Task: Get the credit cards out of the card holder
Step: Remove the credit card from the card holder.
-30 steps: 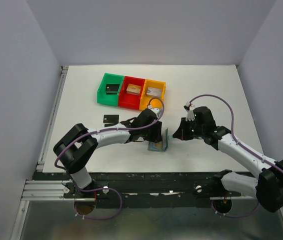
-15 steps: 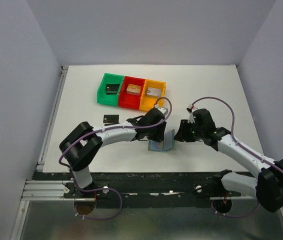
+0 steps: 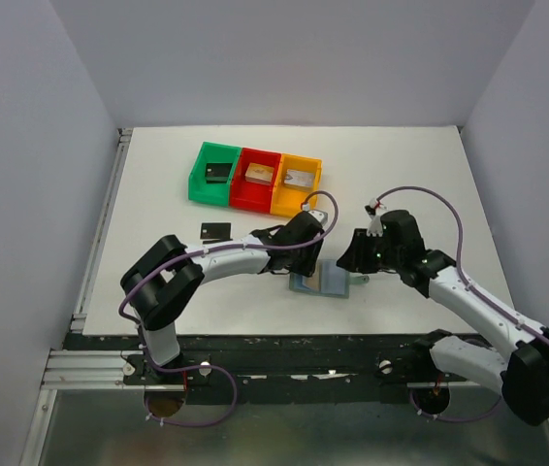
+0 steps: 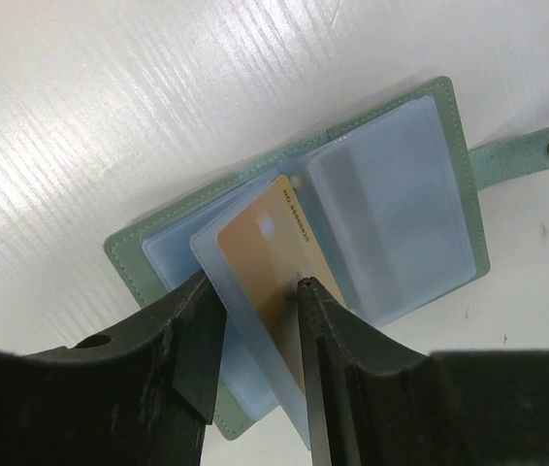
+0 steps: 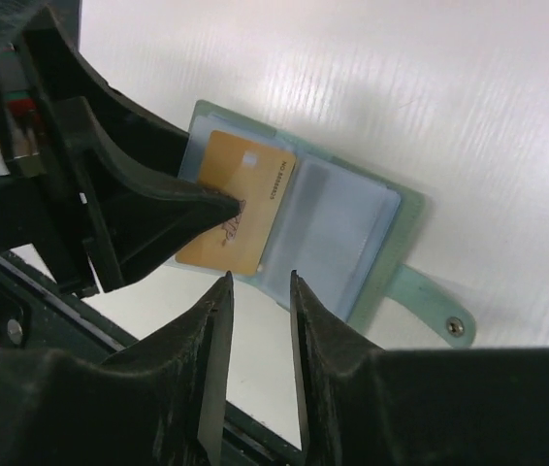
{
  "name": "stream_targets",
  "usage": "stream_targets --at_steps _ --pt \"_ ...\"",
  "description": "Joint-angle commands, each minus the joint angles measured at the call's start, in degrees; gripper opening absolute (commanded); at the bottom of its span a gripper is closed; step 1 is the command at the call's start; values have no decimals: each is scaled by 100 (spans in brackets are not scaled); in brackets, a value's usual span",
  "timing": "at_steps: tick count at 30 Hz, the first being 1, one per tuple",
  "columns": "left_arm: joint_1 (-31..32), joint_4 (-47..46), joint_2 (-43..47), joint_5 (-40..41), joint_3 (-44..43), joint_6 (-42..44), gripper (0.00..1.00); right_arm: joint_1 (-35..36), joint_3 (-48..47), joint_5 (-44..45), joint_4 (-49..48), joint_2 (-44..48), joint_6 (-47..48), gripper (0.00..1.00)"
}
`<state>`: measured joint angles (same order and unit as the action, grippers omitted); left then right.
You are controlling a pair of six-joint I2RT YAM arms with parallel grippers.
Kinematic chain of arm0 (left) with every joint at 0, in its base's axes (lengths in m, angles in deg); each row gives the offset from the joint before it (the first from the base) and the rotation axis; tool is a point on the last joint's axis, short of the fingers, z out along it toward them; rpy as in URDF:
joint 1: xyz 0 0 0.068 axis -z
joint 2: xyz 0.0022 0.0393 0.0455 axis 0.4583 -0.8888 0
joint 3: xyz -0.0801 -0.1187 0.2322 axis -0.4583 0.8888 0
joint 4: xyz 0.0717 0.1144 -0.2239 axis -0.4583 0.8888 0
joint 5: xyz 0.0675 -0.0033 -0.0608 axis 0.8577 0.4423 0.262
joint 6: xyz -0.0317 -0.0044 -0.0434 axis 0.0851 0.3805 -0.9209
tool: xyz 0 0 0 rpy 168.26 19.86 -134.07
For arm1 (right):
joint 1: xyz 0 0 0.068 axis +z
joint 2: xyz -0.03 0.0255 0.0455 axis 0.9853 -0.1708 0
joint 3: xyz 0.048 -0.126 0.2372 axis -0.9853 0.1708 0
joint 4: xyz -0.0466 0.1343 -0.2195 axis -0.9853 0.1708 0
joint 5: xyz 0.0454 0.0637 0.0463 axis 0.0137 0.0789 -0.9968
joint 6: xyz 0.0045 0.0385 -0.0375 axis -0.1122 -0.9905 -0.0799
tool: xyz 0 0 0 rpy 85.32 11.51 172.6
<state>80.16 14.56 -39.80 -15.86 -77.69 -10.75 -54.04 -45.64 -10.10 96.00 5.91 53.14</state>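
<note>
A white desk (image 3: 401, 165) seen from above, with two robot arms reaching in from the near edge. The card holder (image 3: 331, 282) lies open and flat near the front middle of the desk, between the two claws. It is a grey-green wallet with pale blue clear pockets, and its closing tab (image 4: 527, 153) sticks out to one side.

The left claw (image 4: 258, 286) is over the holder with its jaws partly apart. One clear pocket leaf, holding a gold card (image 4: 270, 257), rises at a tilt between its fingers. One fingertip (image 5: 207, 206) touches the face of the gold card (image 5: 241, 189). Whether the jaws actually clamp the leaf cannot be told.

The right claw (image 5: 259, 280) hovers well above the tab side of the holder (image 5: 342, 233). Its fingers are slightly parted, with nothing between them.

A black card (image 3: 214, 230) lies flat on the desk, apart from the holder and to its far left. Farther back, three small bins stand touching in a row: green (image 3: 197, 180), red (image 3: 253, 201) and orange (image 3: 289, 206), each with a small piece inside.
</note>
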Motion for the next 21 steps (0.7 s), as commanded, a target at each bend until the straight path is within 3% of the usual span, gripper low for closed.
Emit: stream_targets --at_steps 1,8,14,21 --pt "29 181 191 320 99 3 49 -11 -66 -807 -435 -619 -61 36" --pt "-50 208 288 496 380 -76 48 -11 -48 -1589 -1331 -1586 -403 36" --pt "-269 103 525 444 741 -208 50 -11 -57 -1652 -1508 -2132 -386 37" --pt "-568 15 1095 295 1075 -313 59 -11 -101 -1590 -1543 -2528 -351 37"
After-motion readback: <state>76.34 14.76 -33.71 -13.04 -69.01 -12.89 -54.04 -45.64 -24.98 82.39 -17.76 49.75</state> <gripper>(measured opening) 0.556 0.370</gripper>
